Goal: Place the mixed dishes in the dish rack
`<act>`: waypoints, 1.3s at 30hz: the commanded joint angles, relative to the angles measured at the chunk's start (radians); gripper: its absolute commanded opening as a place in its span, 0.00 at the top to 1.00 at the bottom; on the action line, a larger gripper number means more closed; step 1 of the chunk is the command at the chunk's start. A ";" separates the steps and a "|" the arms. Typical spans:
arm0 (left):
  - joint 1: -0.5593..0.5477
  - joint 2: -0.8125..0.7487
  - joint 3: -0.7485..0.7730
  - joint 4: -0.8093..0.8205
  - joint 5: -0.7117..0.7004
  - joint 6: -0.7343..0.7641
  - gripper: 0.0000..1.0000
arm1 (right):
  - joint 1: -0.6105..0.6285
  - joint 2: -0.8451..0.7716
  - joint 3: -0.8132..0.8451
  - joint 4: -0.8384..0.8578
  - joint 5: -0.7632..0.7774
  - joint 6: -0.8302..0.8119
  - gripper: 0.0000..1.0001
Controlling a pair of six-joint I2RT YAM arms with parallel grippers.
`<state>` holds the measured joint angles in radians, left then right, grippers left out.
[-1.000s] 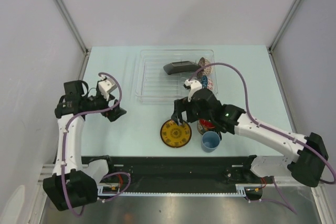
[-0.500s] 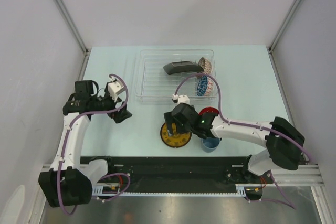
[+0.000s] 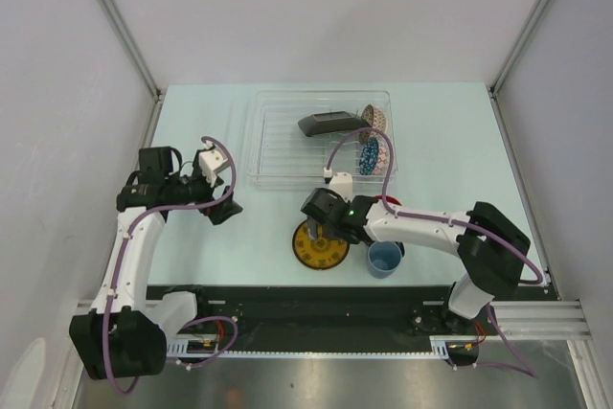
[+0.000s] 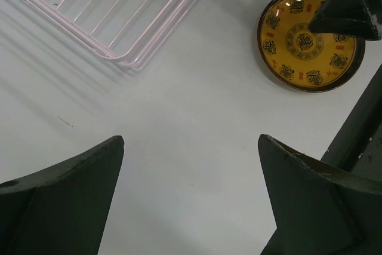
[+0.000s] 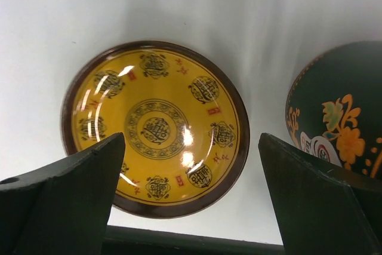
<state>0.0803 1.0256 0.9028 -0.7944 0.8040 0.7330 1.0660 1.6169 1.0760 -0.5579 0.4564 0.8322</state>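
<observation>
The yellow round saucer lies on the table near the front edge. My right gripper hovers just above it, open; in the right wrist view its jaws stand wide over the saucer without touching it. The dark mug stands just right of the saucer, mostly hidden under the right arm from above. The small light-blue cup stands further right. The dish rack holds the black square plate, cream-pink bowl and blue bowl. My left gripper is open and empty over bare table.
The left wrist view shows the rack's near-left corner, the saucer and a right finger above it. A black rail runs along the table's front edge, close in front of the saucer and cup.
My right gripper has turned and moved down over the yellow saucer. My left gripper has shifted a little to the right.
</observation>
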 commanded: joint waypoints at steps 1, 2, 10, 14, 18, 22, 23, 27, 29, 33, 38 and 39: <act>-0.008 -0.021 0.011 0.004 0.003 -0.003 0.00 | 0.005 0.058 0.047 -0.076 0.027 0.100 0.00; -0.007 -0.024 0.013 0.004 0.000 -0.003 0.00 | 0.003 0.066 0.051 -0.080 0.024 0.102 0.00; -0.007 -0.042 0.015 0.003 -0.019 0.006 0.00 | -0.014 0.123 0.071 -0.089 -0.034 0.114 0.00; -0.007 -0.048 0.010 0.003 -0.022 0.012 0.00 | -0.021 0.139 0.071 -0.062 -0.074 0.104 0.00; -0.008 -0.055 0.010 0.003 -0.029 0.020 0.00 | -0.027 0.152 0.071 -0.034 -0.133 0.097 0.00; -0.007 -0.055 0.033 0.001 -0.039 0.025 0.01 | -0.035 0.152 0.078 0.016 -0.174 0.068 0.00; -0.008 -0.055 0.036 -0.002 -0.037 0.026 0.00 | -0.035 0.152 0.081 0.033 -0.188 0.065 0.00; -0.007 -0.058 0.039 -0.015 -0.045 0.039 0.01 | -0.034 0.184 0.108 0.082 -0.254 0.039 0.00; -0.007 -0.058 0.030 -0.020 -0.064 0.055 0.01 | -0.029 0.201 0.136 0.102 -0.291 0.024 0.00; -0.004 -0.050 -0.008 -0.029 -0.135 0.115 0.01 | -0.029 0.225 0.165 0.087 -0.328 0.018 0.00; -0.017 -0.022 -0.036 -0.201 -0.124 0.379 0.00 | -0.041 0.236 0.165 0.035 -0.344 0.013 0.01; -0.028 -0.021 -0.042 -0.248 -0.155 0.419 0.00 | -0.044 0.236 0.165 0.030 -0.344 0.010 0.02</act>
<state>0.0795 0.9966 0.8822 -0.8898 0.6819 0.9398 1.0298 1.8408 1.2087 -0.5022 0.1387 0.8555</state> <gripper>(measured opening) 0.996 0.991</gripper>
